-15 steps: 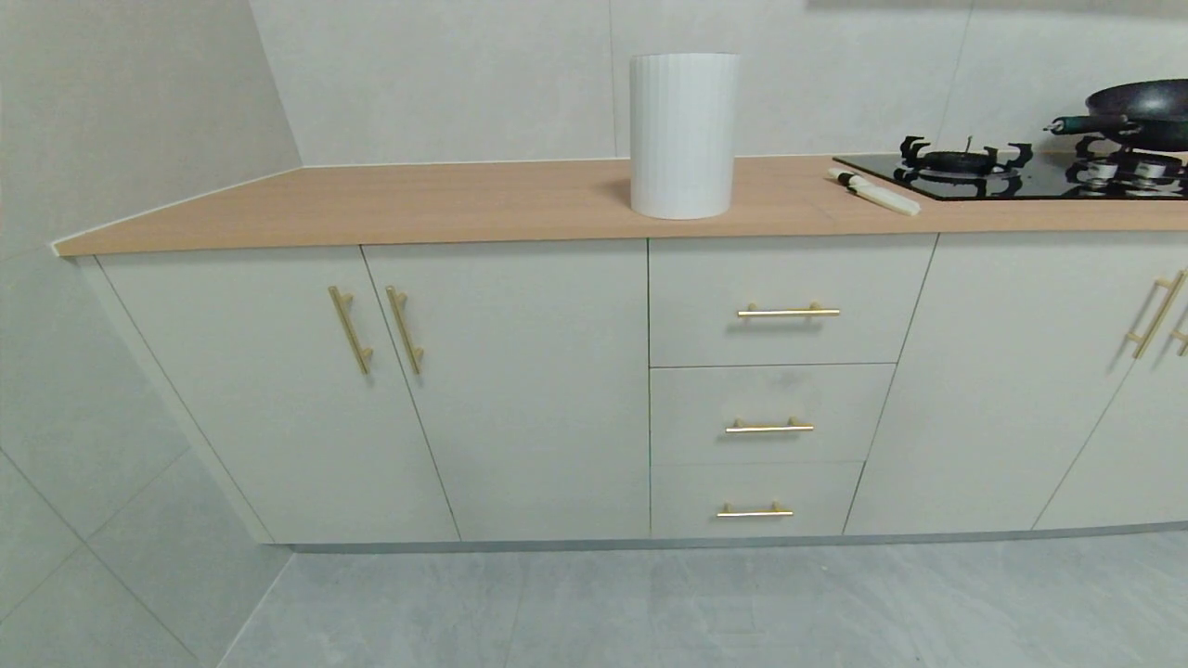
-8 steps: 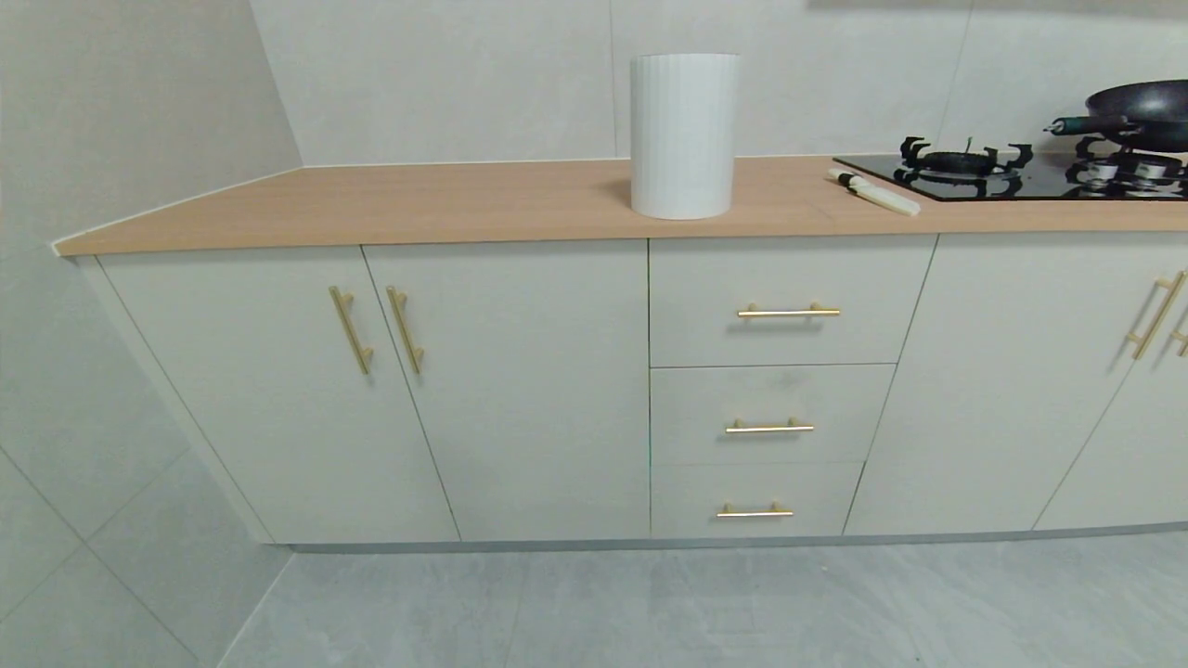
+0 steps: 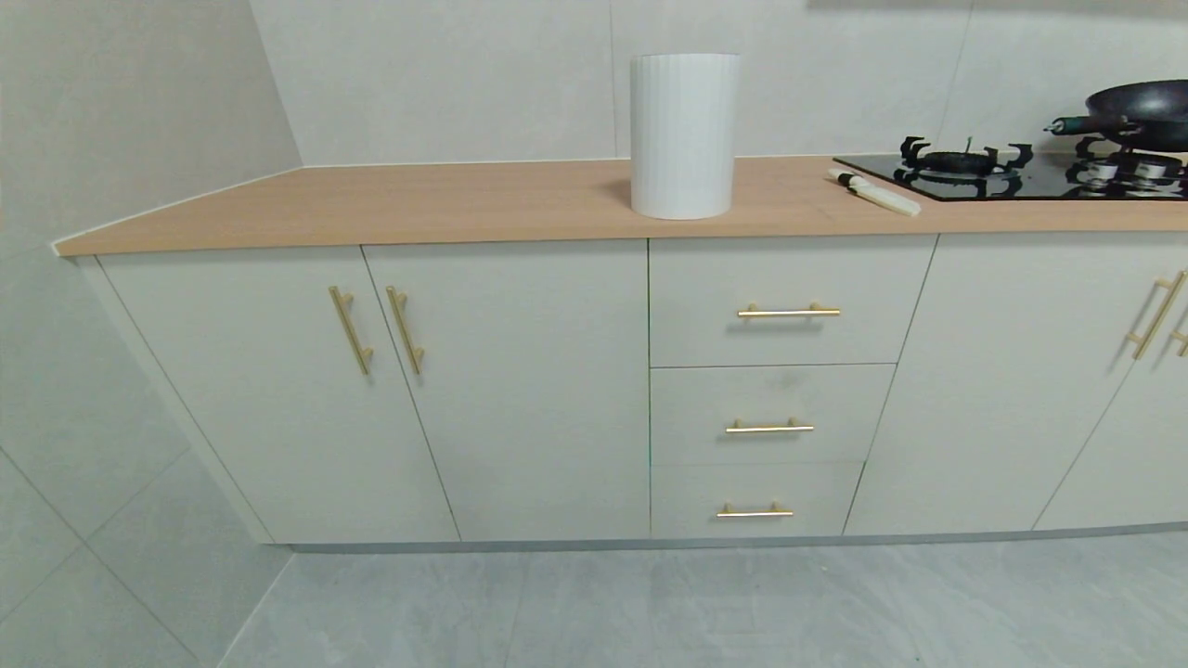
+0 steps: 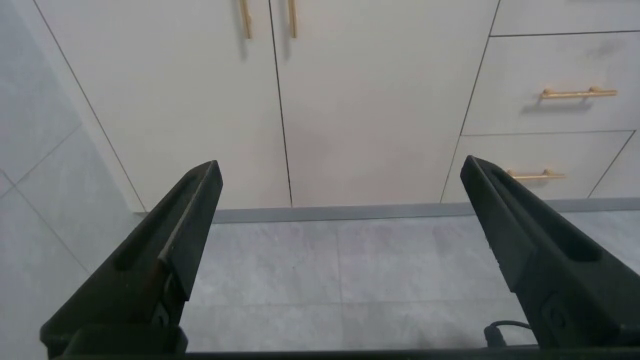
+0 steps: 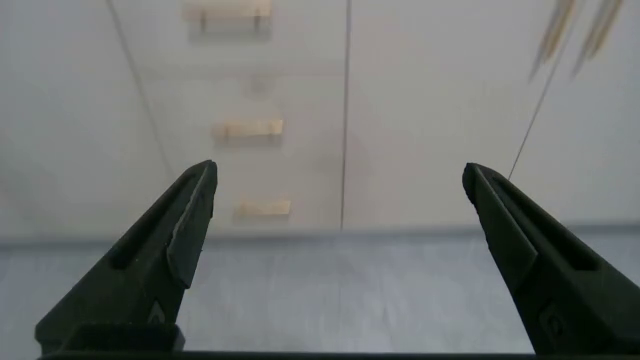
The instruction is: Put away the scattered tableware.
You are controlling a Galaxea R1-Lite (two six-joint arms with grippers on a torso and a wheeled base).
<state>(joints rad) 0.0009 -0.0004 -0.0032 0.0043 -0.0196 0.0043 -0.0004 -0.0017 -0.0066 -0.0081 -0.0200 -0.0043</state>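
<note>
A tall white ribbed holder (image 3: 684,134) stands on the wooden counter (image 3: 418,204). To its right a cream-handled utensil (image 3: 873,192) lies flat beside the stove. My left gripper (image 4: 340,175) is open, held low and facing the cabinet doors and the floor, with nothing between its fingers. My right gripper (image 5: 340,180) is open too, facing the lower drawers, and holds nothing.
A black gas stove (image 3: 1021,172) with a dark pan (image 3: 1142,107) sits at the counter's right end. Below are cabinet doors (image 3: 371,390) and three shut drawers with gold handles (image 3: 787,313). Grey tile floor (image 3: 650,603) lies before the cabinets, a wall on the left.
</note>
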